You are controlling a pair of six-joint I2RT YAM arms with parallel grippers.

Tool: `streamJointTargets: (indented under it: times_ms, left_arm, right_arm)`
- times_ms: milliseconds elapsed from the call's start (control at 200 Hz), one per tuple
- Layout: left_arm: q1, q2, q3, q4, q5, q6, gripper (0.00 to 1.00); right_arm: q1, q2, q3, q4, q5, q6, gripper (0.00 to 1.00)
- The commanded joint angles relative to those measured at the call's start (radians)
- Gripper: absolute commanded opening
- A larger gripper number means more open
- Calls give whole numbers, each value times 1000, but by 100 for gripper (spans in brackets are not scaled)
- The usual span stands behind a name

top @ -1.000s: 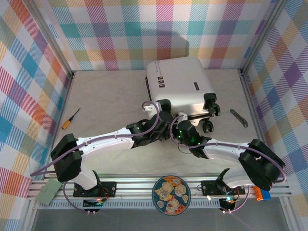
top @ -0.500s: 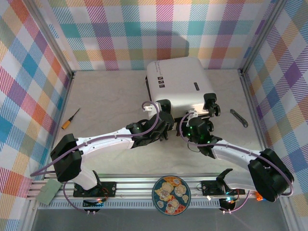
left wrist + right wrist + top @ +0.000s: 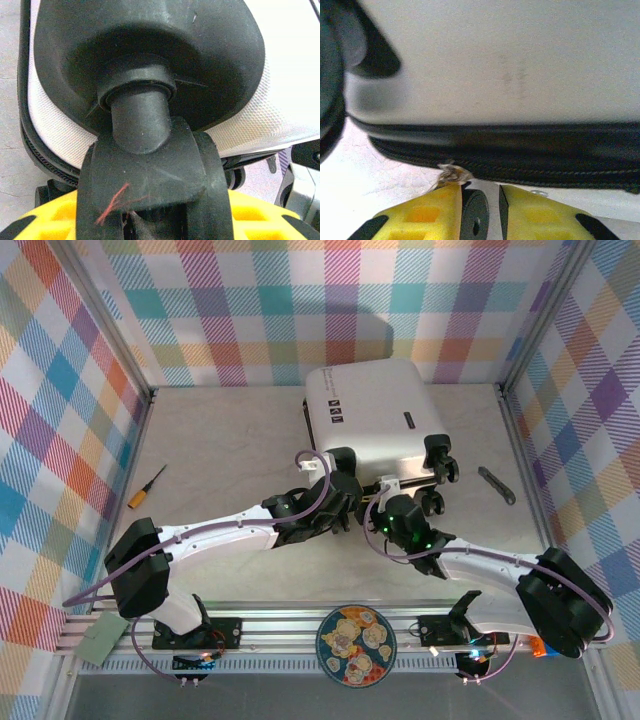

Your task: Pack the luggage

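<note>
The left gripper (image 3: 155,217) sits at the near-left corner wheel (image 3: 150,165) of the luggage (image 3: 375,420). Its yellow fingers (image 3: 45,220) show on either side of the wheel's fork, but I cannot tell whether they clamp it. The right gripper (image 3: 493,202) faces the suitcase's near edge, its black pads (image 3: 474,212) a small gap apart with a dark rounded piece showing between them, and a small frayed tab (image 3: 451,174) lies at the tip of its left finger. The table (image 3: 230,440) is pale and stone-patterned, and pastel plaid walls (image 3: 300,300) enclose it. The closed suitcase lies flat at the far centre. Its long axis runs near to far, slightly slanted, with the wheels toward the arms. The white shell is finely dimpled and round-cornered, the wheel is scuffed matte black plastic, and the zipper band (image 3: 520,155) is ribbed black.
</note>
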Motion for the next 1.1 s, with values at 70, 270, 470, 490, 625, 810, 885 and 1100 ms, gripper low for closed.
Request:
streamJointTargets:
  times_ms: [70, 270, 470, 490, 625, 810, 885, 1100]
  left_arm:
    - [-13, 4, 43, 86, 104, 56, 11]
    - [-11, 10, 49, 83, 109, 57, 11]
    - [-8, 18, 52, 86, 119, 56, 10]
    - [-8, 18, 51, 86, 119, 56, 10]
    - [-8, 13, 48, 86, 120, 56, 10]
    - [-7, 10, 40, 93, 125, 52, 10]
    - [-8, 11, 40, 93, 128, 48, 10]
    - [-8, 13, 37, 97, 131, 46, 9]
  right_arm:
    - [42, -18, -14, 19, 112, 5, 28]
    - [67, 19, -9, 28, 131, 25, 29]
    - [101, 66, 1, 58, 140, 41, 33]
    - [104, 71, 3, 61, 139, 43, 33]
    - [119, 109, 23, 75, 148, 58, 38]
    - [129, 174, 71, 59, 250, 146, 40]
    - [129, 193, 92, 60, 259, 159, 40]
    - [129, 185, 132, 8, 342, 182, 25]
